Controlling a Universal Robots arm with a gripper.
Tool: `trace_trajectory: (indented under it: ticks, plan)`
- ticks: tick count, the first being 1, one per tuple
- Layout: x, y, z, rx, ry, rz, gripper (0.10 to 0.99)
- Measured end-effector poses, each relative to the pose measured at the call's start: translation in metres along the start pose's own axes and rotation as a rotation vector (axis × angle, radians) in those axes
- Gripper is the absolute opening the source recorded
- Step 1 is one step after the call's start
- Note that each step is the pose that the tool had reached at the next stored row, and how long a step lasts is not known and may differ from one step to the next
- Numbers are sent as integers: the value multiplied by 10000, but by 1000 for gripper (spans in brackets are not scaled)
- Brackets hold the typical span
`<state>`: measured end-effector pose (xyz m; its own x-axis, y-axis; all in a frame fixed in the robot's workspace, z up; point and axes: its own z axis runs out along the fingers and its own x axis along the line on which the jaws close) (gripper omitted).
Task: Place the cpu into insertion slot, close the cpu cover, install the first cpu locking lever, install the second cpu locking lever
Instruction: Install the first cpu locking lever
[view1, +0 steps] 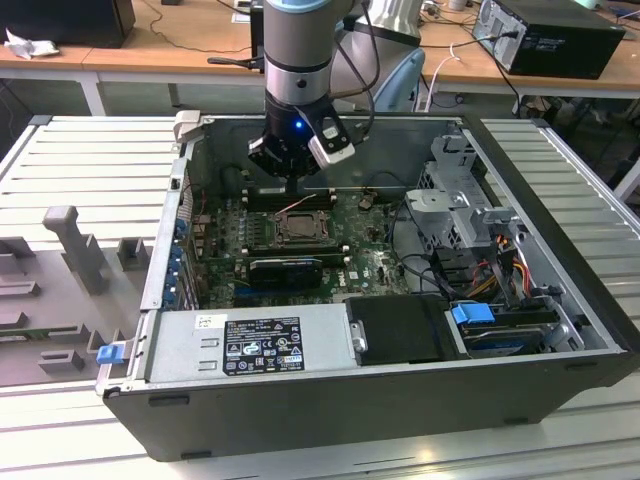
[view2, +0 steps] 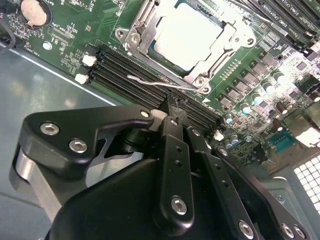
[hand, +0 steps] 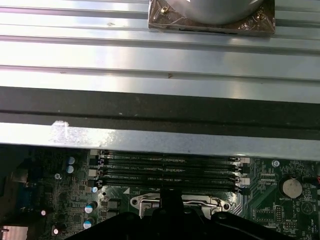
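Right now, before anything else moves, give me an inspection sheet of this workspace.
Surface: ribbed metal table carrying the open computer case.
Job's things: cpu seated in the insertion slot; cpu cover down around it; one wire locking lever sticking out over the memory slots, not latched.
Clutter: grey fixture blocks on the exterior view's left.
Grippers: gripper looks shut and empty, tips close to that lever; contact cannot be told.
Cables: wire bundle inside the case, exterior view's right; loose cables on the desk behind.
Surroundings: wooden desks, another computer.
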<state>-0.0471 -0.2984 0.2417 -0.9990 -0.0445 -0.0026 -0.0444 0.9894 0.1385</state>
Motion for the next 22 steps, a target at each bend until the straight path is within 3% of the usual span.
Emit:
trace_trajectory:
  ticks: [22]
  plan:
    - [-9, -7, 47, 5, -4, -1, 106]
